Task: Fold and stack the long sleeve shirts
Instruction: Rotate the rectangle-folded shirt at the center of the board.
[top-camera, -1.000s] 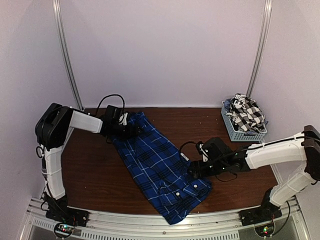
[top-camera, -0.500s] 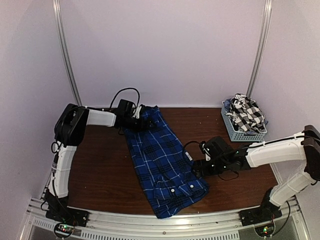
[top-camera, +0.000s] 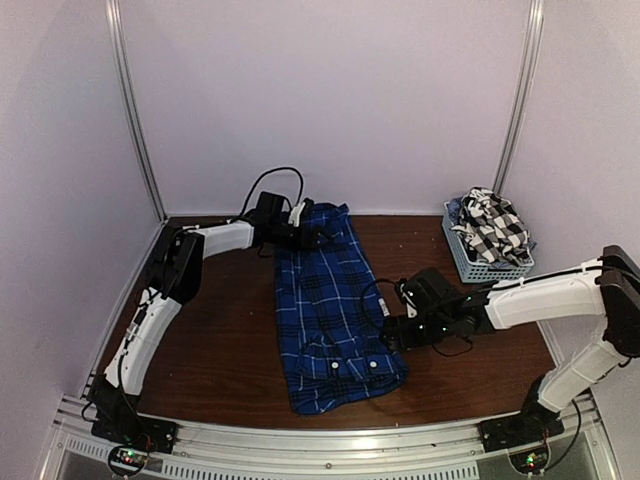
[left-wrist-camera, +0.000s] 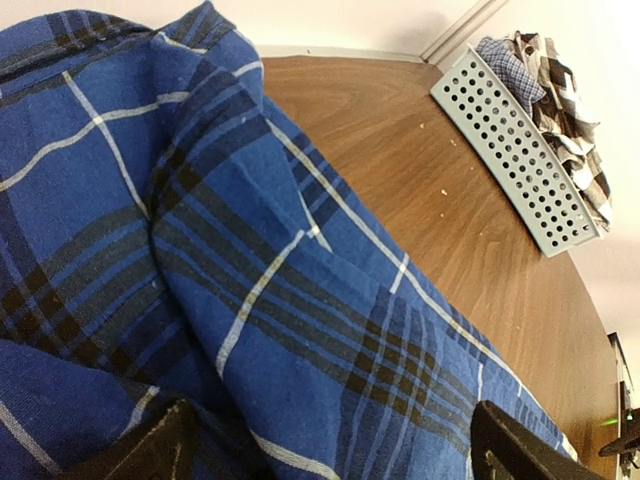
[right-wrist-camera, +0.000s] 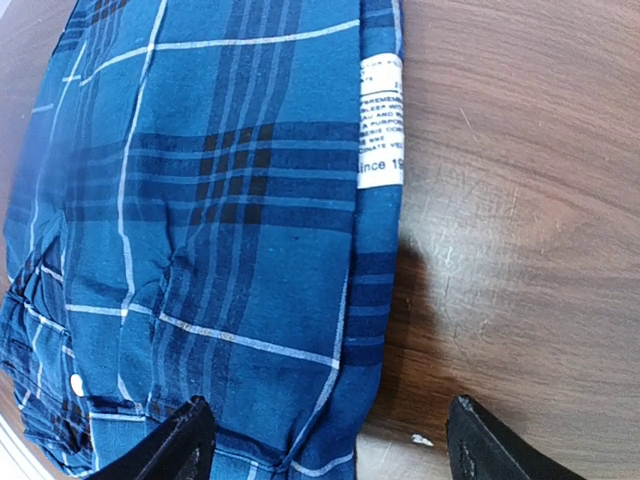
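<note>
The royal-blue plaid shirt (top-camera: 330, 310) lies lengthwise on the brown table, its collar end near the front edge. My left gripper (top-camera: 312, 238) is at the shirt's far end. In the left wrist view (left-wrist-camera: 330, 455) its fingers stand wide apart with blue cloth (left-wrist-camera: 250, 250) bulging between them. My right gripper (top-camera: 392, 335) is at the shirt's right edge. In the right wrist view (right-wrist-camera: 325, 440) its jaws are wide apart over the shirt's hem (right-wrist-camera: 220, 200), next to a white label (right-wrist-camera: 380, 120). The black-and-white check shirt (top-camera: 492, 228) is bunched in the basket.
A small grey slotted basket (top-camera: 470, 262) stands at the back right of the table and also shows in the left wrist view (left-wrist-camera: 520, 160). White walls with metal rails close the back. Bare wood lies left and right of the shirt.
My left gripper swung right along the back edge with the shirt's far end. The shirt turned from diagonal to nearly straight front to back. My right gripper barely moved.
</note>
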